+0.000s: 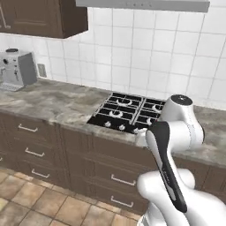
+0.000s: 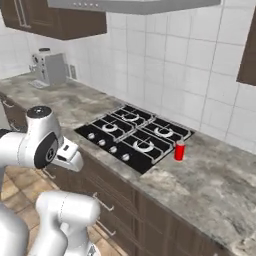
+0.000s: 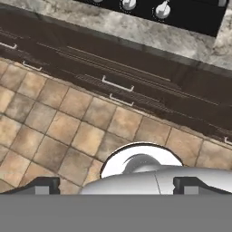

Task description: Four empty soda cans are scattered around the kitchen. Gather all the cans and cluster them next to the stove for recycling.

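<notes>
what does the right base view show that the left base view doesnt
Right base view alone: a bright red soda can standing on the grey counter just right of the stove, and a dark wall cabinet at the right edge.

Left base view, more fully: the tan tiled floor and the lower drawers left of the stove.

Both: the black four-burner stove with silver knobs, the grey coffee machine on the far left counter, white wall tiles and the robot arm.

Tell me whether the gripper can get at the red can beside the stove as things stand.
Probably yes. The red can stands alone on open counter right of the stove, nothing around it. The gripper, open, points down at the floor, so the arm must swing over first.
</notes>
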You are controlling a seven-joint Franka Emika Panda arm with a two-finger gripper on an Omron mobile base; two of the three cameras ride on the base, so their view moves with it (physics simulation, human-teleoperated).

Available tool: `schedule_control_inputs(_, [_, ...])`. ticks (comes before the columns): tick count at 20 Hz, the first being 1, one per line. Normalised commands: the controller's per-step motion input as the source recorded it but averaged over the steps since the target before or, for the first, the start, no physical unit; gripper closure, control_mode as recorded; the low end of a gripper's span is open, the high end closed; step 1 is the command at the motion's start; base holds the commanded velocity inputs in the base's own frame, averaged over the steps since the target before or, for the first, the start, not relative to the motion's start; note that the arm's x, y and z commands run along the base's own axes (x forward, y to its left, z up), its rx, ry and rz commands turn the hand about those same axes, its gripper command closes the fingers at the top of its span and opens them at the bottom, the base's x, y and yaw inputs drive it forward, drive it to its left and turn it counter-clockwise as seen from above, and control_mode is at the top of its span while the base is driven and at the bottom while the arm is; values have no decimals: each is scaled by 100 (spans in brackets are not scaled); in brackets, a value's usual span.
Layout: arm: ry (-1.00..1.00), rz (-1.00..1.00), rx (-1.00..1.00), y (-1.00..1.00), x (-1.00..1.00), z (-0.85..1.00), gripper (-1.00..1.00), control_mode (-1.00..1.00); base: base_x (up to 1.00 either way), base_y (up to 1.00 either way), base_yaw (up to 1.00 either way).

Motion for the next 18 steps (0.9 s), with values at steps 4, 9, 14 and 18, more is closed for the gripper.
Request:
schedule_control_inputs(4, [0, 0, 0, 0, 0, 0, -100, 100, 11, 23, 90])
schedule_control_inputs(9, [0, 0, 0, 0, 0, 0, -100, 100, 17, 14, 74])
schedule_control_inputs(14, [0, 0, 0, 0, 0, 0, -100, 100, 0, 76, 81])
schedule_control_inputs(18, [0, 0, 0, 0, 0, 0, -100, 100, 1, 28, 96])
